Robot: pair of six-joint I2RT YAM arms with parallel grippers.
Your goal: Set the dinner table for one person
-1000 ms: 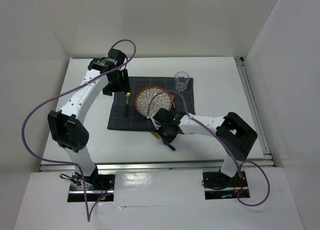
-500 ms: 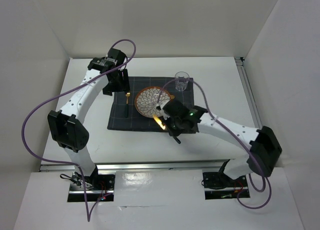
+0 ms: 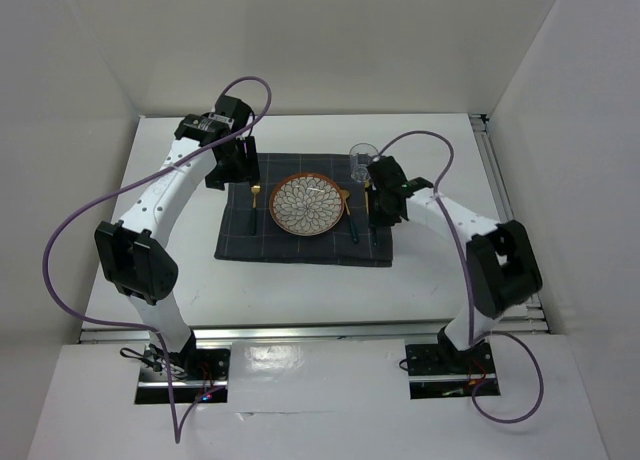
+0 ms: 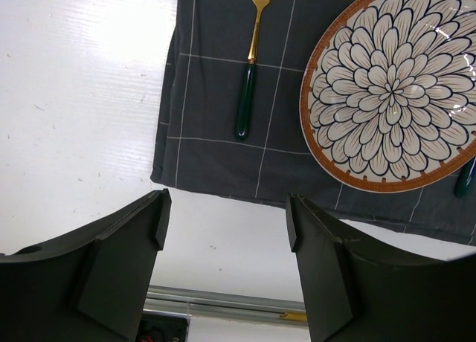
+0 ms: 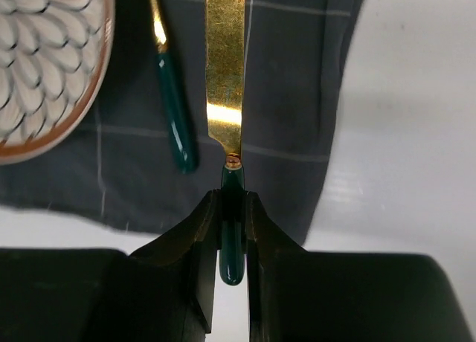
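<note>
R gripper [image 5: 232,208] clamped on green handle of a gold-bladed knife [image 5: 224,59]; blade points away from the arm, over the right strip of the grey checked placemat [image 5: 290,97]. Can't tell if the knife touches the cloth. Just left of it, parallel, lies a 2nd green-handled gold utensil [image 5: 177,134], rounded head in view, then the flower-pattern plate [image 5: 44,59] w/ orange rim. Clear glass [image 3: 362,160] at mat's far right corner, near the gripper. L gripper [image 4: 223,215] fingers wide apart, holding nothing, above the mat's left part; gold fork [image 4: 253,59] w/ green handle lies on the mat left of the plate. White worktop [image 3: 440,270] spreads under and around the mat on all sides.
</note>
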